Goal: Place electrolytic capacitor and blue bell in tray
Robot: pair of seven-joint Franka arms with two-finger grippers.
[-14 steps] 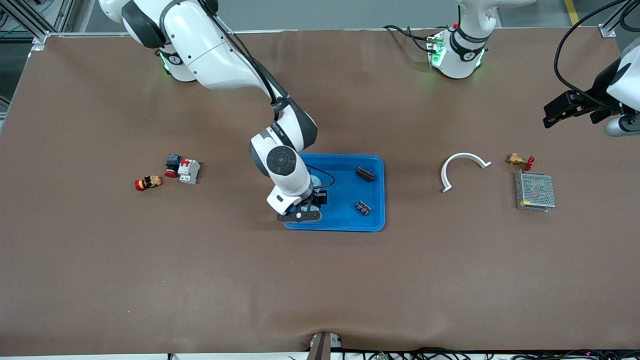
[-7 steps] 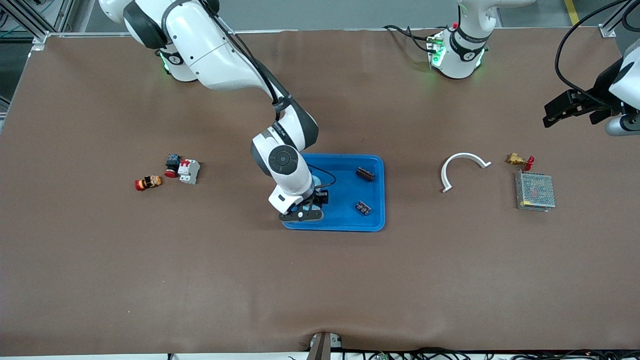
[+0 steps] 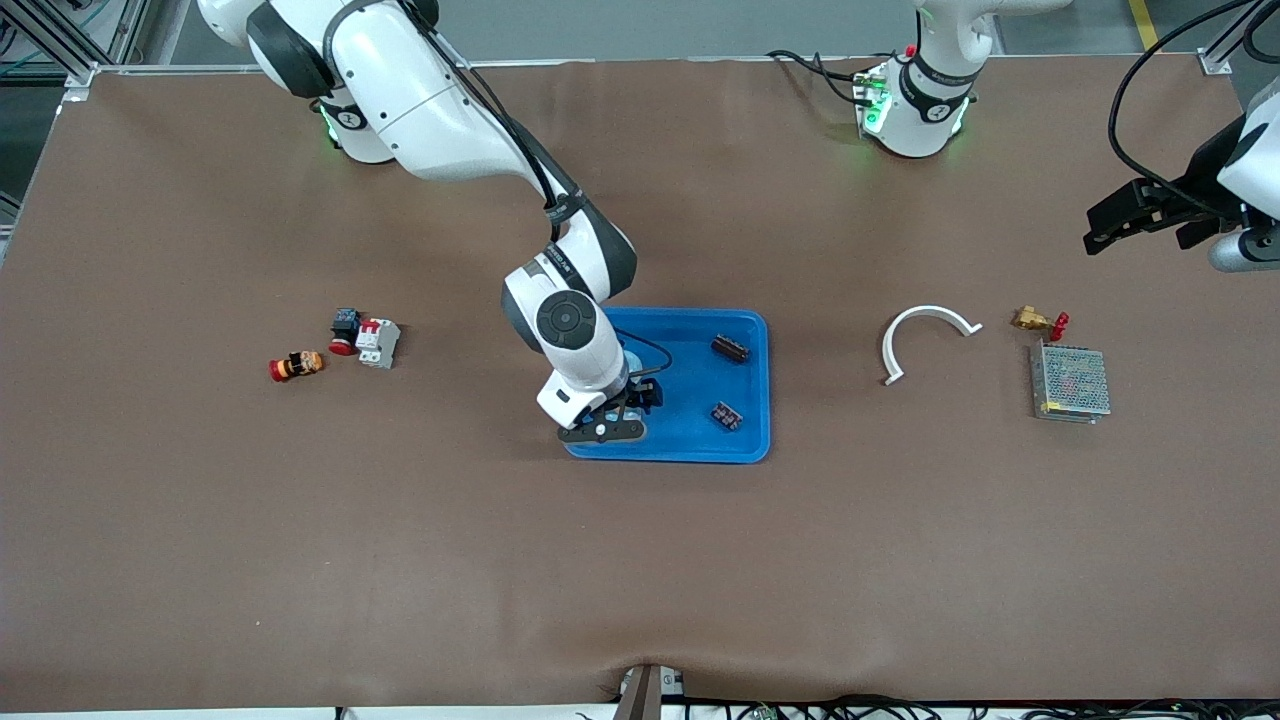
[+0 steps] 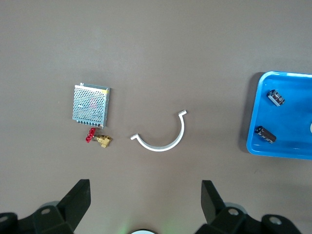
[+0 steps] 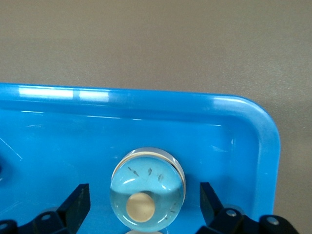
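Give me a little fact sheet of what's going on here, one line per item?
tray: blue, mid-table
blue bell: inside the tray, in a corner, free between open fingers
capacitors: two, lying in the tray
right hand: open, low over the tray around the bell
left hand: open, up in the air at its own end, waiting
white curved piece: on the table, outside the tray
mesh box: beside a small brass valve
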